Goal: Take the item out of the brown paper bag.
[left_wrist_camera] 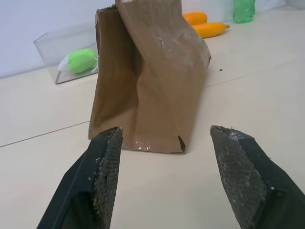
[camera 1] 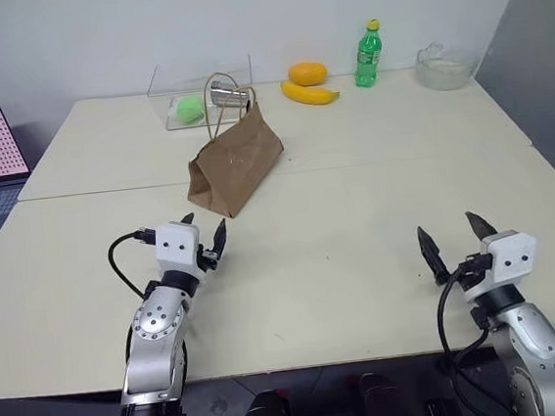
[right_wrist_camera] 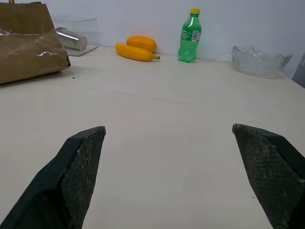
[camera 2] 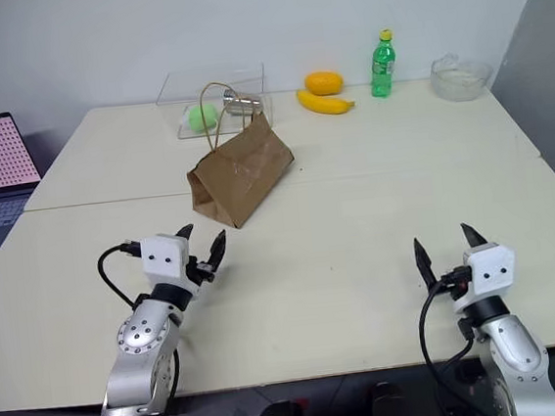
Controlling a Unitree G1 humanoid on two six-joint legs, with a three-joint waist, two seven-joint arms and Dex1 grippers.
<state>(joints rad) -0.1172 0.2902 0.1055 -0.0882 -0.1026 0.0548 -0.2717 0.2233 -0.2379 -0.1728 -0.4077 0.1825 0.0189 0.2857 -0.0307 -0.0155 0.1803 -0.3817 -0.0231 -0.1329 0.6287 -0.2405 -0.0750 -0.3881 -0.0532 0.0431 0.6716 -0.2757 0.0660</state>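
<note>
Spanning the whole scene, the pale table [camera 1: 361, 259] has wide bare room in front of and between the arms, its near edge running just under both wrists. On it the brown paper bag [camera 1: 234, 165] stands upright, a folded side toward the left gripper, cord handles [camera 1: 220, 96] looping up from its top edge; whatever it contains is hidden. Just short of the bag hovers the left gripper [camera 1: 204, 233], its two black fingers spread partway with nothing between them and not touching the paper. Well apart on the other side, the right gripper [camera 1: 453, 234] hangs over bare tabletop, jaws spread wide and empty. Along the far edge sit a clear plastic box [camera 1: 197, 90], a glass bowl [camera 1: 444, 66], a green bottle [camera 1: 368, 56], a banana [camera 1: 309, 93] and an orange fruit [camera 1: 308, 72].
</note>
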